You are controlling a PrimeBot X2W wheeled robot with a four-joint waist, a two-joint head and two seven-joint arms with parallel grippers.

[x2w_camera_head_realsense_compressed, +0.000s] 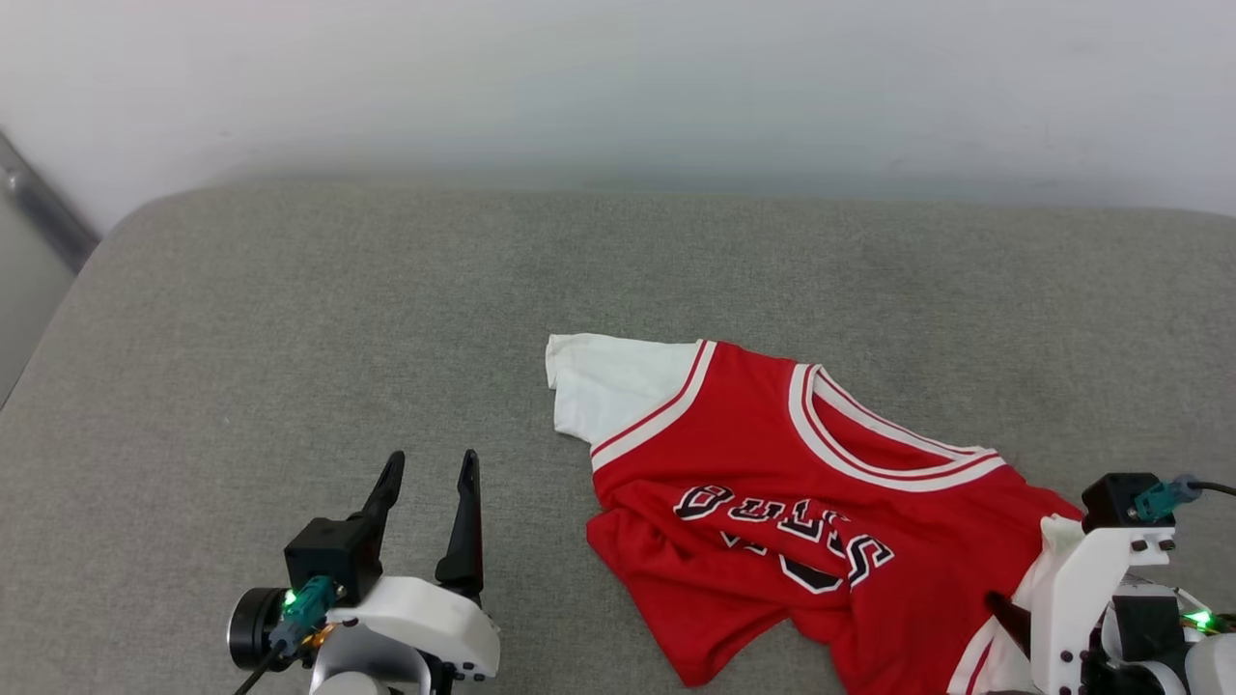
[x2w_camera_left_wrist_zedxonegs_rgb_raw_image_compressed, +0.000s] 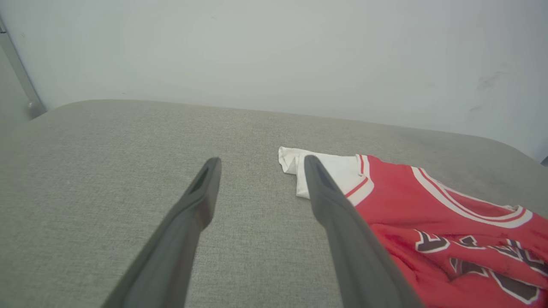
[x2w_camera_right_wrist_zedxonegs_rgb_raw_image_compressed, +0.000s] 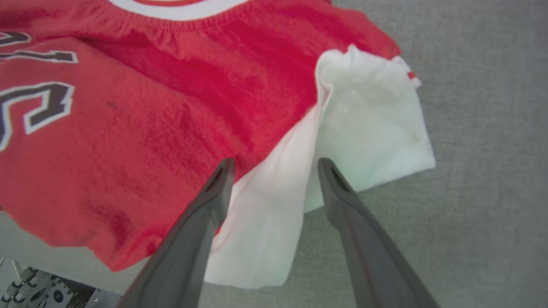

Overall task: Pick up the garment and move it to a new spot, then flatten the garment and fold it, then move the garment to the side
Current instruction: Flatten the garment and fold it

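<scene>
The garment (x2w_camera_head_realsense_compressed: 753, 454) is a red jersey with white sleeves, striped trim and black letters, lying rumpled on the right half of the grey padded surface (x2w_camera_head_realsense_compressed: 290, 319). My left gripper (x2w_camera_head_realsense_compressed: 432, 458) rests open to the left of it, apart from the cloth. The left wrist view shows that gripper (x2w_camera_left_wrist_zedxonegs_rgb_raw_image_compressed: 261, 162) with bare surface between its fingers and the garment (x2w_camera_left_wrist_zedxonegs_rgb_raw_image_compressed: 406, 201) off to the right. My right gripper (x2w_camera_right_wrist_zedxonegs_rgb_raw_image_compressed: 274, 164) stands open over the garment's (x2w_camera_right_wrist_zedxonegs_rgb_raw_image_compressed: 128, 128) bunched white sleeve (x2w_camera_right_wrist_zedxonegs_rgb_raw_image_compressed: 372, 124), holding nothing. In the head view one of its dark fingers (x2w_camera_head_realsense_compressed: 1006, 616) lies at the garment's right edge.
A white wall (x2w_camera_head_realsense_compressed: 618, 87) runs behind the surface. A grey metal bar (x2w_camera_head_realsense_compressed: 39, 208) slants past the rounded far-left corner. Bare grey padding stretches left of and beyond the garment. Robot hardware (x2w_camera_right_wrist_zedxonegs_rgb_raw_image_compressed: 38, 293) shows below the surface's near edge.
</scene>
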